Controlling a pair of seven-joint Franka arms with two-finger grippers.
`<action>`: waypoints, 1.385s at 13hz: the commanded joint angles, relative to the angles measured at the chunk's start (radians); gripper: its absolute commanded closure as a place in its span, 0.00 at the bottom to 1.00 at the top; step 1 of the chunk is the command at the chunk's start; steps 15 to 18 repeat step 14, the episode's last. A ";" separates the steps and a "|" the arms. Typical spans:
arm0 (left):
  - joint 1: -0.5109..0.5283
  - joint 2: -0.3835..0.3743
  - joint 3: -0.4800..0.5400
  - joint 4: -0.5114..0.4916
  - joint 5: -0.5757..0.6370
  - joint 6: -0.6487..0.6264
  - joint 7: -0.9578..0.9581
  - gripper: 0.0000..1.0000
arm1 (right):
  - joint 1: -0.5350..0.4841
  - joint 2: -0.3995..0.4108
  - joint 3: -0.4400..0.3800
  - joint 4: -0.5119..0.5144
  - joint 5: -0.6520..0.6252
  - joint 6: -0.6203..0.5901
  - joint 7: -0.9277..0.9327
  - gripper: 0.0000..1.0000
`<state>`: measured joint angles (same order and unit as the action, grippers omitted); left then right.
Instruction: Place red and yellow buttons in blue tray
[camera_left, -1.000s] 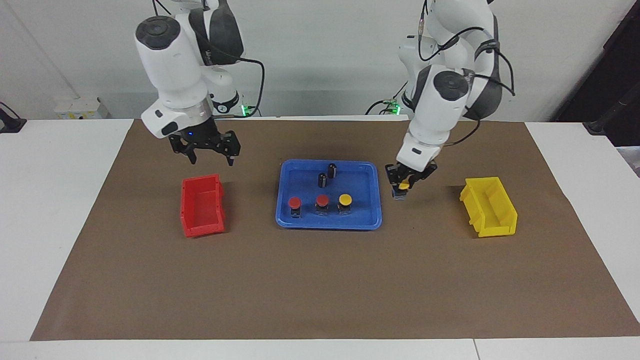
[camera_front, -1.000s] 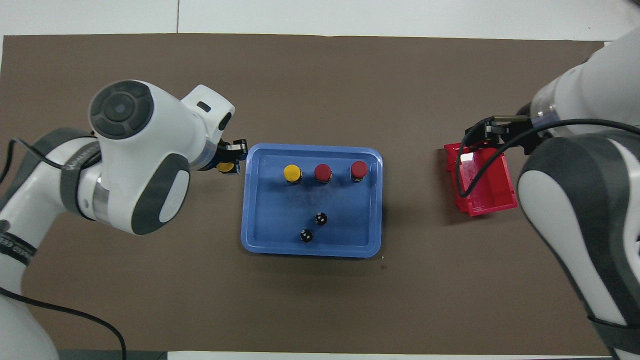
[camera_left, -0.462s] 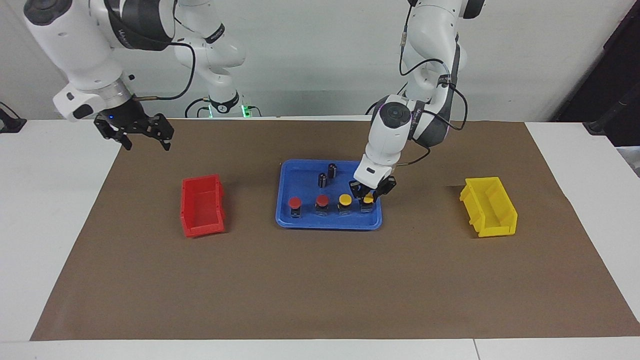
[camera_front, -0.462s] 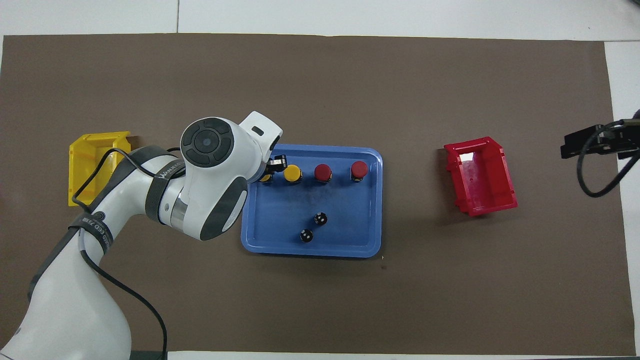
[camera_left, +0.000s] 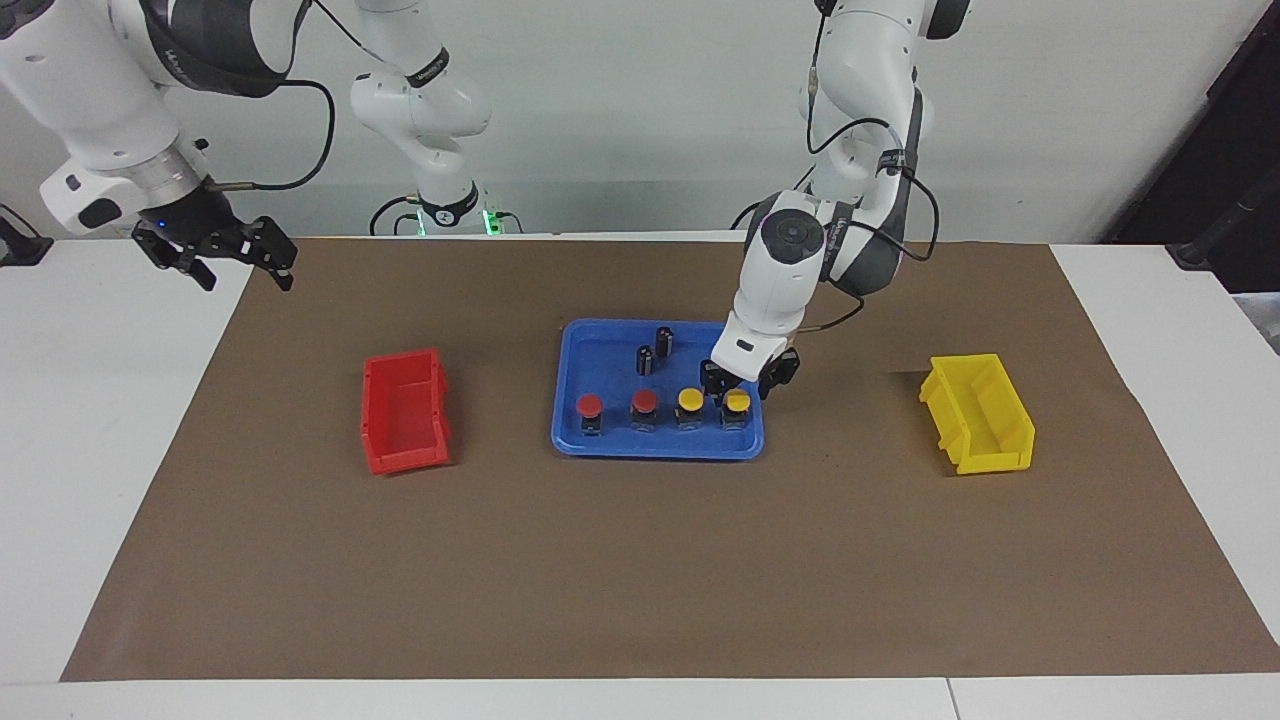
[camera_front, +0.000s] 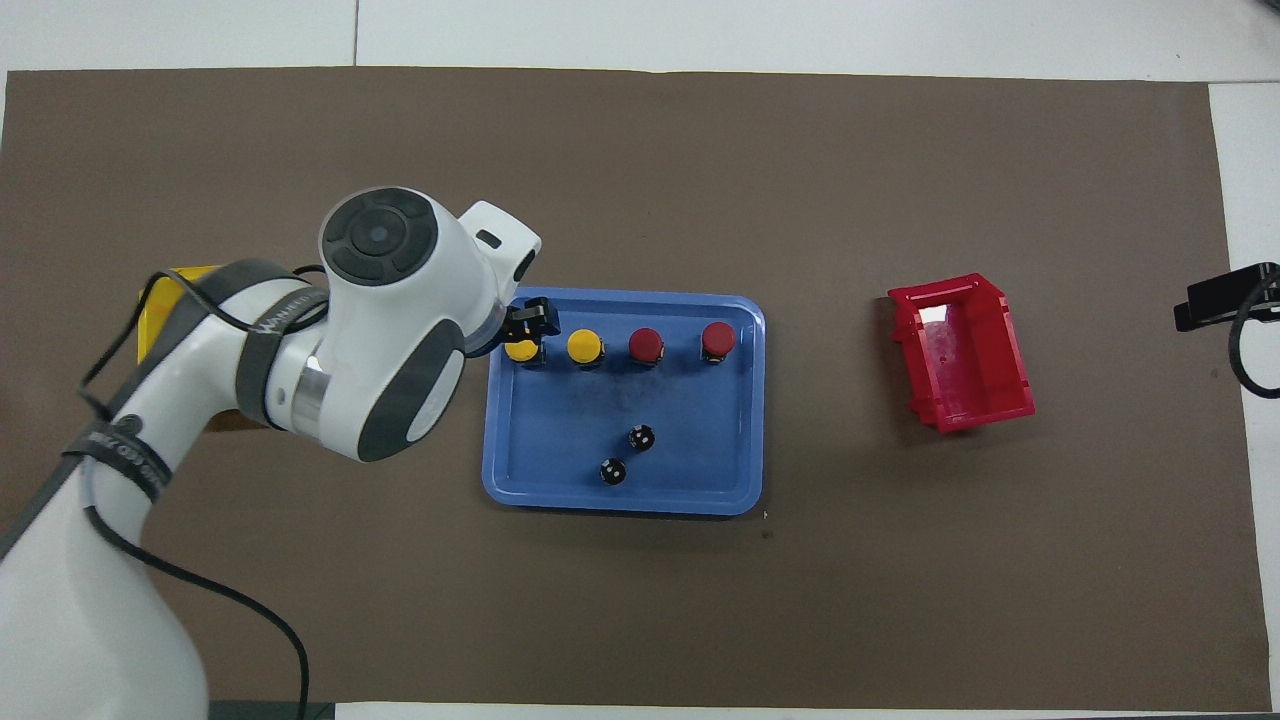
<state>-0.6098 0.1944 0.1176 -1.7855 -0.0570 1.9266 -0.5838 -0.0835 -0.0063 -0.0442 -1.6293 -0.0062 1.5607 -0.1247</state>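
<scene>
Blue tray (camera_left: 575, 440): flat plastic, mid-mat, between the red bin (camera_left: 404, 412) and the yellow bin (camera_left: 978, 412).
Buttons: four in a row along the tray's edge farthest from the robots, all upright on black bases.
Red buttons: two, first (camera_left: 589, 405) at the row's end toward the right arm, second (camera_left: 643, 402) beside it.
Yellow buttons: two, one (camera_left: 689, 399) next to the reds, the last (camera_left: 737, 401) at the end toward the left arm.
Left gripper (camera_left: 747, 381): just over the last yellow button, fingers parted around its cap; it looks set down and let go, not held.
Step in hand: releasing and clearing the last button, as I judge it.
Doing it well: lift straight up before swinging away, so a finger does not catch the cap and tip the button or knock its neighbour.
Black cylinders: two (camera_left: 645, 360) (camera_left: 664, 341), standing in the tray nearer the robots.
Right gripper (camera_left: 232, 262): open, empty, waiting over the mat's edge at the right arm's end.
Bins: two, both apparently empty.
Progress: all four buttons appear to be in the tray.
</scene>
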 joint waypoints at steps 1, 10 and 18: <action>0.120 -0.125 0.013 -0.001 0.011 -0.119 0.152 0.00 | 0.002 -0.004 0.004 0.009 -0.014 -0.016 0.011 0.00; 0.456 -0.234 0.013 0.115 0.057 -0.311 0.650 0.00 | 0.033 0.006 0.009 0.040 -0.043 -0.008 0.010 0.00; 0.470 -0.233 0.011 0.129 0.126 -0.310 0.688 0.00 | 0.030 0.006 0.012 0.039 -0.026 -0.008 0.031 0.00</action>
